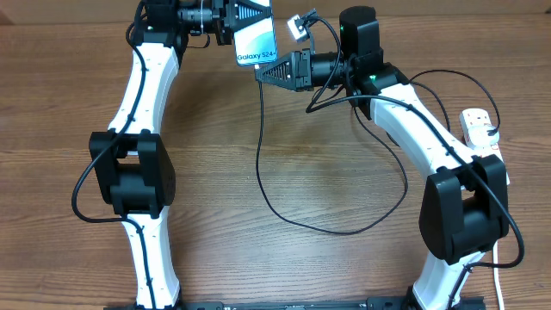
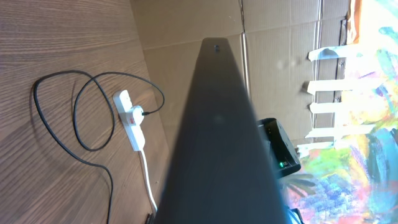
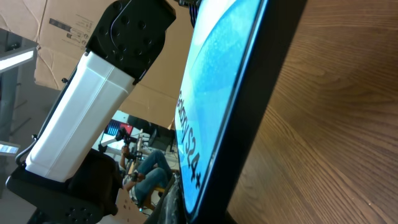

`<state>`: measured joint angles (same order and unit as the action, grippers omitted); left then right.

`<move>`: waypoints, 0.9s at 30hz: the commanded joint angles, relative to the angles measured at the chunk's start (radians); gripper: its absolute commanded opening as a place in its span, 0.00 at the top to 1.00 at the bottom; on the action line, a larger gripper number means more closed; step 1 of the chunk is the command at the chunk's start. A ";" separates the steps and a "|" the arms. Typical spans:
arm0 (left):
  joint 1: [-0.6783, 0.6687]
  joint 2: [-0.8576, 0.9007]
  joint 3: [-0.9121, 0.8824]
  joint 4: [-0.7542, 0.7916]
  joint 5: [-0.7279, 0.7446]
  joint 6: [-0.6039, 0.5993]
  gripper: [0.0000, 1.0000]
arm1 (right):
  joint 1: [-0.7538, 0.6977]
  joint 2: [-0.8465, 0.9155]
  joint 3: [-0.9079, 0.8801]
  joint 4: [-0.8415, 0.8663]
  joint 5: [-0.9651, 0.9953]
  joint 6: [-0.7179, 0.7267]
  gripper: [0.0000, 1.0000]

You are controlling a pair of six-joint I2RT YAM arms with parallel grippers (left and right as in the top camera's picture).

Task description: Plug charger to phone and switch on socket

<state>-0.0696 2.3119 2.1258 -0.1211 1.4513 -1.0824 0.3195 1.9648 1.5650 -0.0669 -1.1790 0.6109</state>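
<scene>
Overhead view, with both wrist views. I have the phone (image 1: 256,39) lifted clear of the table at the far edge, screen lit cyan and reading "Galaxy S24". The left gripper (image 1: 244,19) sits against the phone's far-left side, jaws closed on its body. In the left wrist view the dark phone fills the centre and hides the fingers.

The right gripper (image 1: 265,72) points at the phone's near edge from just right of it, almost touching. The charger (image 1: 261,155) climbs from the table to that gripper's tip, then loops wide to the right of the phone. These jaws are shut, but I cannot tell whether they pinch the connector. The right wrist view shows the screen and black bezel.

The socket (image 1: 476,125) lies well to the right of the phone, partly under the right arm. The left wrist view shows a white plug (image 2: 138,113) seated in it.

Progress, as I judge it: the mains end is done and the phone is presented for insertion. Whether the connector is seated is not visible. The switch position is too small to read, so I count switching as outstanding.
</scene>
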 commanded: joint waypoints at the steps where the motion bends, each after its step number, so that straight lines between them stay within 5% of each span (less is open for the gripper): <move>1: 0.004 -0.036 0.004 0.006 0.047 0.022 0.96 | -0.026 -0.010 0.007 0.015 0.018 0.011 0.96; 27: -0.006 -0.036 0.004 0.006 0.059 0.039 0.96 | -0.017 -0.010 0.007 0.070 0.112 0.148 0.96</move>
<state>-0.0639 2.3119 2.1258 -0.1181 1.4452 -1.0740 0.3141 1.9648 1.5639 -0.0170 -1.1648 0.7193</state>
